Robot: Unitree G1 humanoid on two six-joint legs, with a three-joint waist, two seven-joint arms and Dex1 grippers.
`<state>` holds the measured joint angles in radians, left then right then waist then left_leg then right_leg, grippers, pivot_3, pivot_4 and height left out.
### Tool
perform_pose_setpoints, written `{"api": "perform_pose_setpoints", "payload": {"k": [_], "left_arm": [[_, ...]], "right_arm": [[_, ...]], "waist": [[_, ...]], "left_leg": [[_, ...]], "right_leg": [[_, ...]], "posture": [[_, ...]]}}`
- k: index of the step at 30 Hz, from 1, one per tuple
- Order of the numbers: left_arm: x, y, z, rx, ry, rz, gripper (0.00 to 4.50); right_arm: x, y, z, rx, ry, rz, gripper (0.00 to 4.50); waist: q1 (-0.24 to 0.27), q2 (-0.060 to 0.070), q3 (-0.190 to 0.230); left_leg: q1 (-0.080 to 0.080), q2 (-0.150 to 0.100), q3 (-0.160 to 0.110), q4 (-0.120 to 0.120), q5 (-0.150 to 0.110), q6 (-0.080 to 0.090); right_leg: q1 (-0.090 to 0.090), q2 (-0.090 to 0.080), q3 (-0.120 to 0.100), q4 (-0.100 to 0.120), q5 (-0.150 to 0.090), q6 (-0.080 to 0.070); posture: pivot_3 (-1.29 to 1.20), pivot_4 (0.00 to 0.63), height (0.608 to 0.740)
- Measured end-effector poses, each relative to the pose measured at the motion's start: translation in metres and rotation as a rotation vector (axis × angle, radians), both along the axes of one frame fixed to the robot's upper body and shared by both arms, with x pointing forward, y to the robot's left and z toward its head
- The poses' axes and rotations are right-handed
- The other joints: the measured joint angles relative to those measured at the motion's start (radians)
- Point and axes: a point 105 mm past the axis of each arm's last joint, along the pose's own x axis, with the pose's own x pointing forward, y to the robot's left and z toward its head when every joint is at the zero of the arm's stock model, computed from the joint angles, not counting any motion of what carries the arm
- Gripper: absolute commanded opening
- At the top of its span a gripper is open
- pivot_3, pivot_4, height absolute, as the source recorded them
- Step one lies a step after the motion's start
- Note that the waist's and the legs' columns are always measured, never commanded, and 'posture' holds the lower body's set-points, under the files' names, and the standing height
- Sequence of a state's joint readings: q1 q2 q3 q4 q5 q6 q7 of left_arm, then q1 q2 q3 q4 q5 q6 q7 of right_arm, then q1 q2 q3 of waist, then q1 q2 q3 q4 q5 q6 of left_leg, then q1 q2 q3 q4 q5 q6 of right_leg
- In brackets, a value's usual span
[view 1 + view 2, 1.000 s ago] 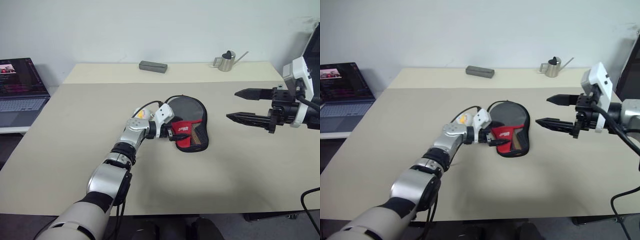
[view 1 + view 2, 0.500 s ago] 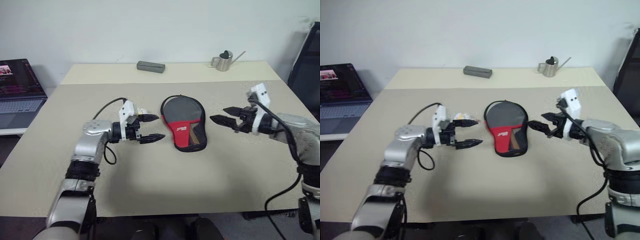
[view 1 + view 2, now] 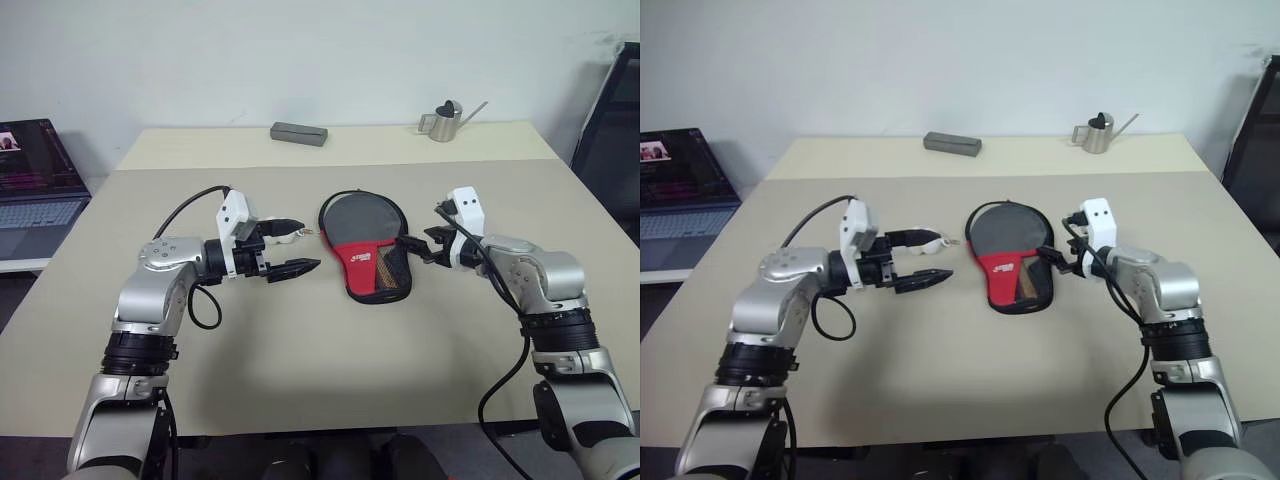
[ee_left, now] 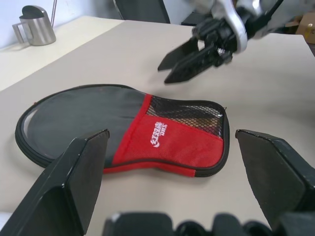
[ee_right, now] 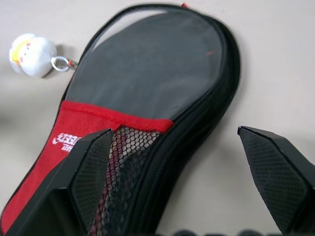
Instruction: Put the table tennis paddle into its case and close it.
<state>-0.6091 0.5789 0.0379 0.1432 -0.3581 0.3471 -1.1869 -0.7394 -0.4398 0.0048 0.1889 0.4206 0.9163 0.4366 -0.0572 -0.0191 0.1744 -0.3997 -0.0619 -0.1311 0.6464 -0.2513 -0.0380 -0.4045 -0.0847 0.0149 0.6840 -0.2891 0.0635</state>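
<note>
The case (image 3: 366,243), a black paddle-shaped pouch with a red and mesh panel, lies flat at the table's middle. Its duck charm (image 5: 32,55) rests on the table at its left. The table tennis paddle's handle (image 5: 118,164) shows dimly through the mesh, and its blade is hidden inside. My left gripper (image 3: 307,244) hovers open just left of the case, pointing at it, with the charm beside one fingertip (image 4: 81,172). My right gripper (image 3: 421,250) stands open at the case's right edge, low over the table, holding nothing.
A grey box (image 3: 298,133) and a small metal watering can (image 3: 440,122) stand at the far edge of the beige table (image 3: 300,350). A laptop (image 3: 35,175) sits on a lower surface at the left. A dark chair (image 3: 612,120) stands at the right.
My left gripper drew back leftward off the case's red panel and now hovers beside it. My right gripper came down from high on the right to the case's right edge.
</note>
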Motion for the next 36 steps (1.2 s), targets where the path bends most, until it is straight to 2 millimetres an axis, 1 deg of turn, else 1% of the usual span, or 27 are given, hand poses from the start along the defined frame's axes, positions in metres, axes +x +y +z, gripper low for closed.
{"api": "perform_pose_setpoints", "payload": {"k": [5, 14, 21, 27, 30, 31, 36], "left_arm": [[0.001, -0.001, 0.006, 0.003, -0.017, -0.002, 4.5], [0.003, 0.0, 0.007, 0.001, -0.019, 0.0, 4.5], [0.003, 0.0, 0.007, 0.001, -0.019, 0.003, 4.5], [0.003, 0.001, 0.007, 0.002, -0.022, 0.008, 4.5], [0.003, 0.001, 0.007, 0.004, -0.024, 0.008, 4.5], [0.003, 0.001, 0.007, 0.004, -0.025, 0.008, 4.5], [0.003, 0.001, 0.007, 0.006, -0.025, 0.009, 4.5]], "right_arm": [[0.007, 0.008, -0.008, -0.019, 0.005, 0.014, 4.45], [0.013, 0.011, -0.031, -0.038, 0.05, 0.004, 4.45], [0.015, 0.014, -0.032, -0.035, 0.052, 0.017, 4.45], [0.016, 0.021, -0.032, -0.003, 0.076, 0.028, 4.45], [0.016, 0.024, -0.033, 0.006, 0.085, 0.036, 3.89], [0.016, 0.026, -0.033, 0.009, 0.088, 0.038, 3.6], [0.015, 0.031, -0.036, 0.019, 0.106, 0.053, 1.82]], "waist": [[-0.002, 0.0, 0.0], [-0.002, 0.0, 0.0], [-0.004, 0.0, 0.0], [-0.011, 0.001, 0.0], [-0.017, 0.001, 0.0], [-0.019, 0.001, -0.001], [-0.026, 0.001, -0.001]], "left_leg": [[0.0, 0.0, 0.0, 0.0, 0.0, 0.0], [0.0, 0.0, 0.0, 0.0, 0.0, 0.0], [0.001, 0.0, 0.0, 0.0, 0.0, 0.0], [0.001, 0.001, 0.0, 0.0, 0.0, 0.0], [0.002, 0.001, 0.0, 0.0, 0.0, 0.0], [0.002, 0.001, 0.001, 0.0, 0.0, 0.0], [0.002, 0.001, 0.001, 0.0, 0.0, 0.0]], "right_leg": [[0.0, 0.0, 0.0, 0.0, 0.0, 0.0], [0.0, 0.0, 0.0, 0.0, 0.0, 0.0], [0.0, 0.0, 0.0, 0.0, 0.0, 0.0], [0.0, 0.001, 0.001, 0.001, 0.0, 0.0], [0.0, 0.001, 0.001, 0.002, 0.0, 0.0], [0.0, 0.001, 0.001, 0.002, 0.0, 0.0], [0.0, 0.001, 0.001, 0.003, 0.0, 0.0]], "posture": [[0.0, 0.15, 0.74], [0.0, 0.15, 0.74], [0.0, 0.15, 0.74], [0.0, 0.15, 0.74], [0.0, 0.15, 0.74], [0.0, 0.15, 0.74], [0.0, 0.15, 0.74]]}}
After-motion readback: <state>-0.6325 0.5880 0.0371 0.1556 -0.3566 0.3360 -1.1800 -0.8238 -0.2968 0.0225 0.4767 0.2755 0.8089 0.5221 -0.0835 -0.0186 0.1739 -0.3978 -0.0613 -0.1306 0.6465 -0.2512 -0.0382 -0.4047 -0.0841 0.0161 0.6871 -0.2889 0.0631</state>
